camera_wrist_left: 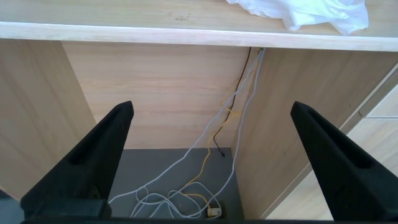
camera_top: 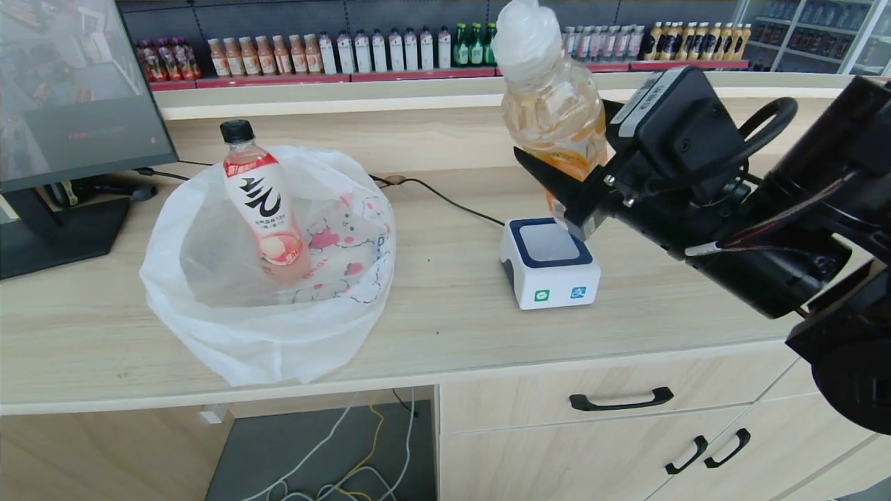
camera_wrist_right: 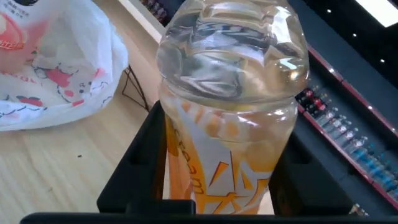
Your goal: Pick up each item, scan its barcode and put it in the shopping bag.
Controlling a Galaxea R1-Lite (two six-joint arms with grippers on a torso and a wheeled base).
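Right gripper (camera_top: 565,182) is clamped on the lower half of a clear plastic bottle of pale yellow drink with an orange-and-white label (camera_top: 550,104). The bottle is held off the counter, roughly upright with its white cap end up. In the head view it sits just above and behind the small white box scanner with a dark-blue-rimmed glass top (camera_top: 548,261); no contact between the two is visible. In the right wrist view the two black fingers (camera_wrist_right: 140,165) press both sides of the label, and the bottle (camera_wrist_right: 230,74) fills the gap between them. The scanner stands on the light wood counter (camera_top: 445,313), right of the white translucent plastic shopping bag with a pink print (camera_top: 230,327); the two are near but apart. The bag is open at the top and holds a clear bottle with a black cap and a pink-and-white label (camera_top: 264,202), leaning inside it with the cap above the rim. Left gripper (camera_wrist_left: 212,109) has its jaws released, spread wide with nothing between them. It is low in front of the counter, facing the recess under it where white and yellow cables (camera_wrist_left: 236,112) hang; a bit of the bag (camera_wrist_left: 298,12) lies over the counter edge above. A dark monitor (camera_top: 69,90) stands at the counter's left end, and a thin black cable (camera_top: 445,198) runs across the counter to the scanner. Drawers with black handles (camera_top: 621,400) sit below, and a red shelf of drink bottles (camera_top: 418,49) is behind.
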